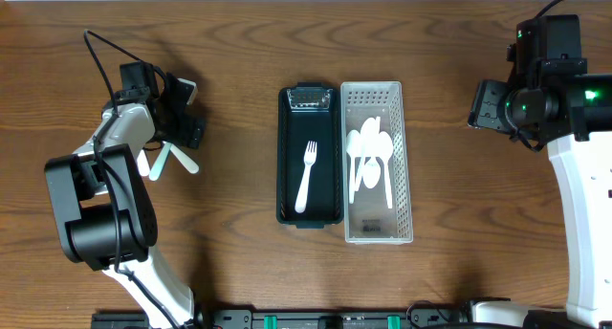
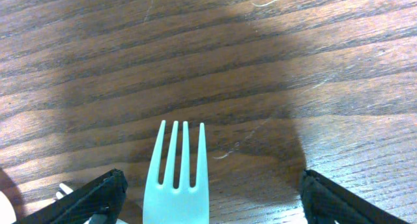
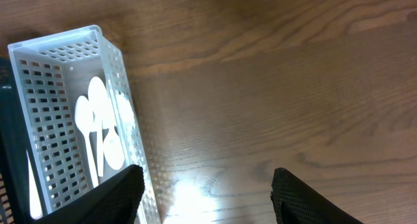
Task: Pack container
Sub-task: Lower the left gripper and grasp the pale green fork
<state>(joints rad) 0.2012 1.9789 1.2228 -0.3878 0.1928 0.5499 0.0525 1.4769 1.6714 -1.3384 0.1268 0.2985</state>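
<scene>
1. Fingers (image 2: 98, 198) of left gripper (image 2: 214, 180) stand wide apart, clamped on nothing. Fork (image 2: 176, 185) sits between them, nearer the finger at picture-left, and seems to touch neither.
2. Fork's tines point away from the wrist. Its long axis runs straight out along the gripper's reach, over bare table (image 2: 260, 68).
3. Right gripper (image 3: 207, 177) has its fingers spread and empty, above the table beside basket (image 3: 49, 107).
4. Container (image 1: 285, 157) is mid-table, its long side against the basket. Second fork (image 1: 306, 176) lies inside it lengthwise, tines toward the far edge.
5. Spoons (image 1: 371, 147) lie in the basket.
</scene>
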